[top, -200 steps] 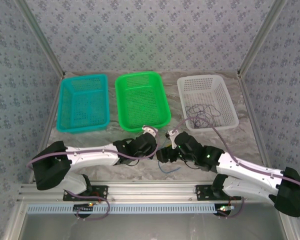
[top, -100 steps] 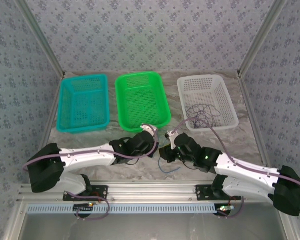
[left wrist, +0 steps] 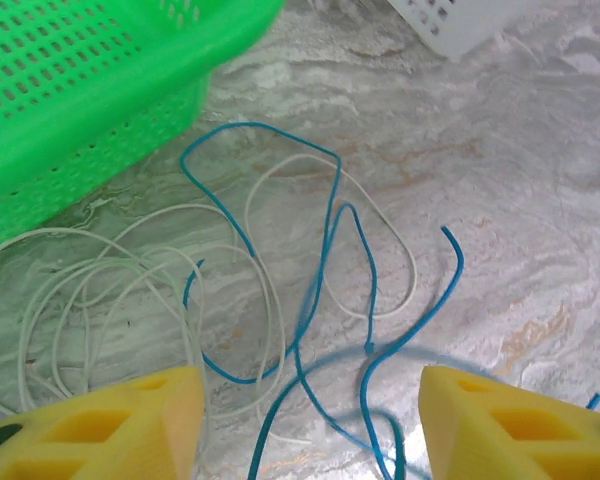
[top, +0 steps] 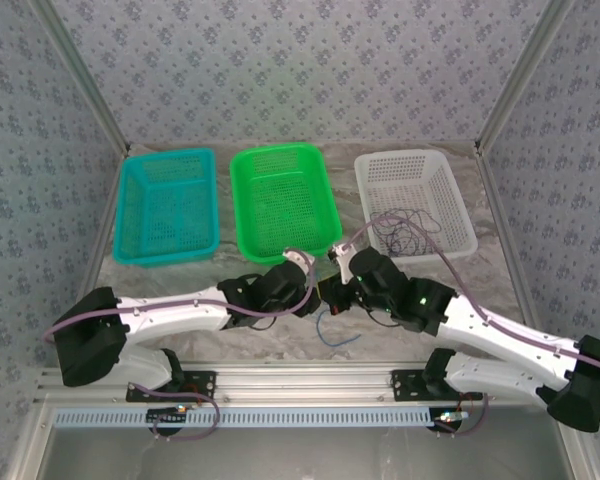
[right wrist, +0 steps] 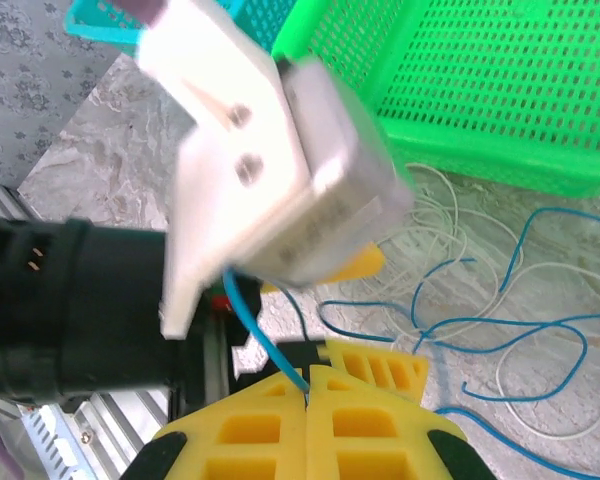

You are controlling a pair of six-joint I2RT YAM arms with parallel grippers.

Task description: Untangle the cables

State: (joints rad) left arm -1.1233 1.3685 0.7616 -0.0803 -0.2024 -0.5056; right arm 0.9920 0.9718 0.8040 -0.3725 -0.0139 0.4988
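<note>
Thin blue cable [left wrist: 336,195] and white cable [left wrist: 413,280] lie in loose, overlapping loops on the marbled table [left wrist: 540,190] beside the green basket [left wrist: 80,80]. Left gripper [left wrist: 310,430]: jaws spread. Right gripper [right wrist: 308,375]: jaws pressed together, pinching the blue cable.

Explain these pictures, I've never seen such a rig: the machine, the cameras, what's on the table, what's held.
Two robot arms with two-finger grippers work at a table. One picture looks down from above; two come from wrist cameras. A teal basket, green basket and white basket stand there, a dark cable in the white one. A blue cable and white cable lie tangled by the green basket. The left gripper hangs open over them; the right gripper is shut on the blue cable.
</note>
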